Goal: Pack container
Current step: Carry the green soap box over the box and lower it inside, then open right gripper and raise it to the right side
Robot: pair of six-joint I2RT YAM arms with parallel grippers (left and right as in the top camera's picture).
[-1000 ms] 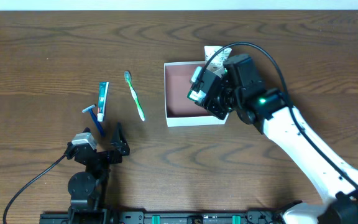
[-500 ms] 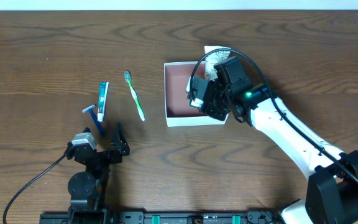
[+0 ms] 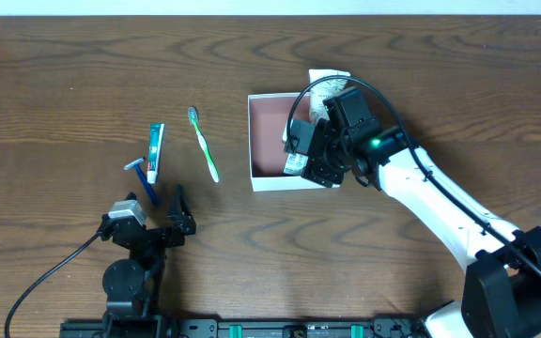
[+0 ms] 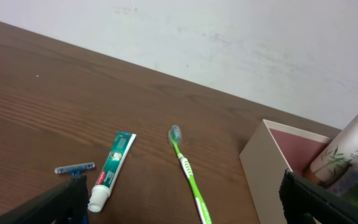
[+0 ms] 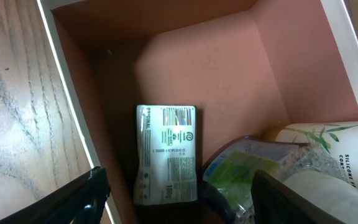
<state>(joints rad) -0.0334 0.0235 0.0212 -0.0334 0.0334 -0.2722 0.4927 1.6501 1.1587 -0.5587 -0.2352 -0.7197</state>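
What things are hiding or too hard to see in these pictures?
Overhead: the right arm covers the box's right side, so things there are hidden.
Right wrist: the bottle runs off the bottom-right edge; the carton's small print is too tiny to read.
Left wrist: the razor's handle is behind the left finger.

Dark brown wood-grain table (image 3: 64, 75) fills the overhead view, grain running mostly left-right; plain white wall (image 4: 229, 37) right behind its far edge, faint smudges on it; light even and soft, mild sheen on tabletop, no hard shadows; floor not visible.
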